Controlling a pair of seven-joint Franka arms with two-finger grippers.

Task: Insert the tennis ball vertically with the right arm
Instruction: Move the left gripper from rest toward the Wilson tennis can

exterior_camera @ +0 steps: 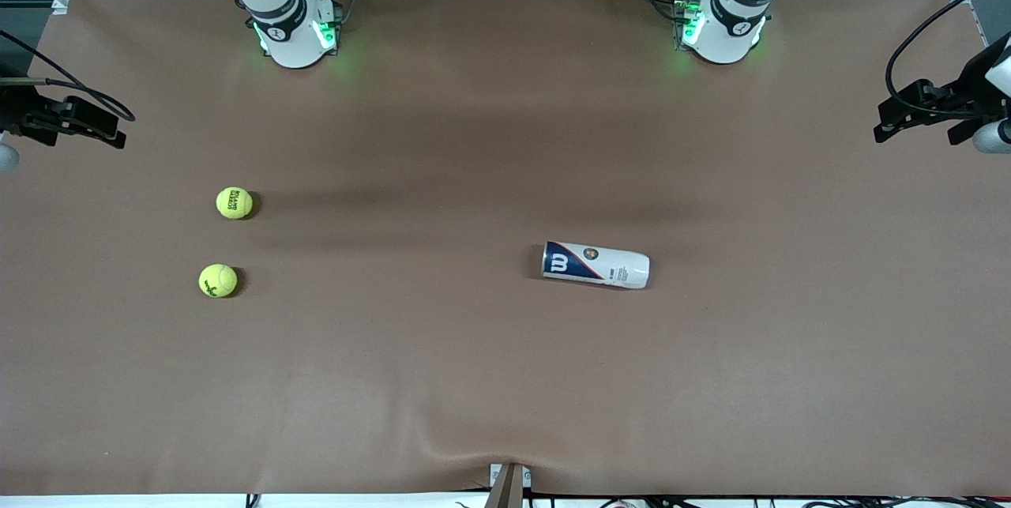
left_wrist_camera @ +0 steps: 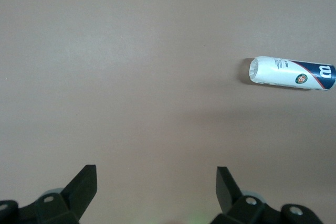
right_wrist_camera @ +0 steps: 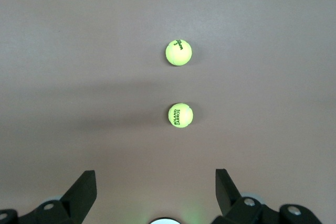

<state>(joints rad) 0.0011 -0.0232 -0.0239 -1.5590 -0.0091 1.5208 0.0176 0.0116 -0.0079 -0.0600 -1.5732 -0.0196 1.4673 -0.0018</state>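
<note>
Two yellow-green tennis balls lie on the brown table toward the right arm's end: one with block lettering (exterior_camera: pixel 234 203) (right_wrist_camera: pixel 180 115), and one with script lettering (exterior_camera: pixel 217 280) (right_wrist_camera: pixel 178 52) nearer the front camera. A white and navy ball can (exterior_camera: pixel 595 264) (left_wrist_camera: pixel 291 74) lies on its side near the table's middle, navy end toward the balls. My right gripper (exterior_camera: pixel 95 127) (right_wrist_camera: pixel 156 174) hangs high at the right arm's end, open and empty. My left gripper (exterior_camera: pixel 900 119) (left_wrist_camera: pixel 156 170) hangs high at the left arm's end, open and empty.
The two arm bases (exterior_camera: pixel 294 34) (exterior_camera: pixel 723 30) stand at the table's back edge with green lights lit. A small clamp (exterior_camera: pixel 509 483) sits at the front edge. The brown mat (exterior_camera: pixel 442 381) has a slight wrinkle near it.
</note>
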